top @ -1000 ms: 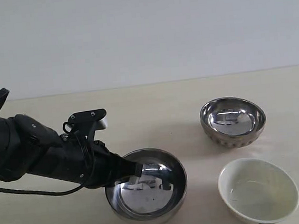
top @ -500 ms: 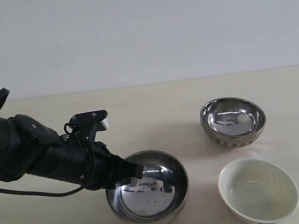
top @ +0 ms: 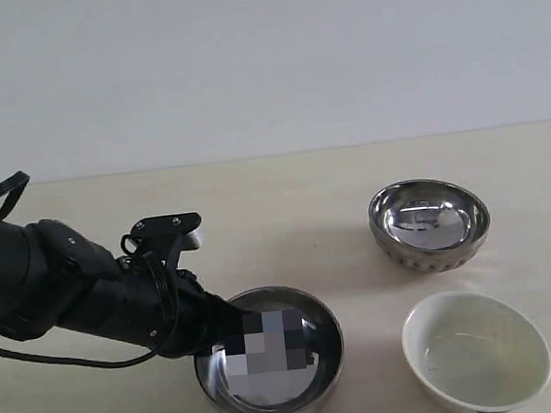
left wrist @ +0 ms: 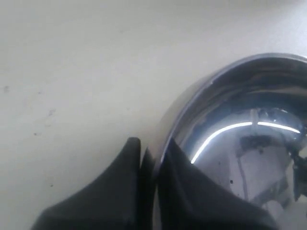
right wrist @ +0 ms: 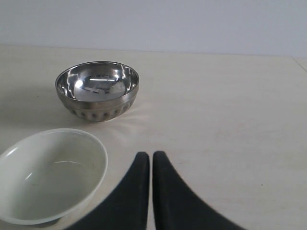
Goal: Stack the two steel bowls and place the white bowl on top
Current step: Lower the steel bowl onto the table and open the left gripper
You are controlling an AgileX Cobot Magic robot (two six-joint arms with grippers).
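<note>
Steel gleams in two places on the pale tabletop (top: 284,191). The smooth-sided steel bowl (top: 314,349) sits near the front edge of the exterior view, left of centre, and the left claw (top: 230,320) grips it at the rim on the side facing the black arm. In the left wrist view the claw (left wrist: 149,151) pinches the thin rim of this bowl (left wrist: 240,139), one dark finger (left wrist: 122,182) on the outside wall and the other inside against the mirrored surface. Whether the bowl's base touches the tabletop or is lifted just clear cannot be told.

The ribbed steel bowl (top: 429,223) stands upright to the right and farther back, well apart from the smooth one. The white bowl (top: 477,351) stands upright just in front of it, near but not touching, and both are hollow-side up with nothing in them.

The right claw (right wrist: 151,155) is out of the exterior view. Its wrist view shows its two black fingers pressed together, holding nothing, above bare tabletop beside the white bowl (right wrist: 48,175), with the ribbed steel bowl (right wrist: 97,91) beyond.
</note>
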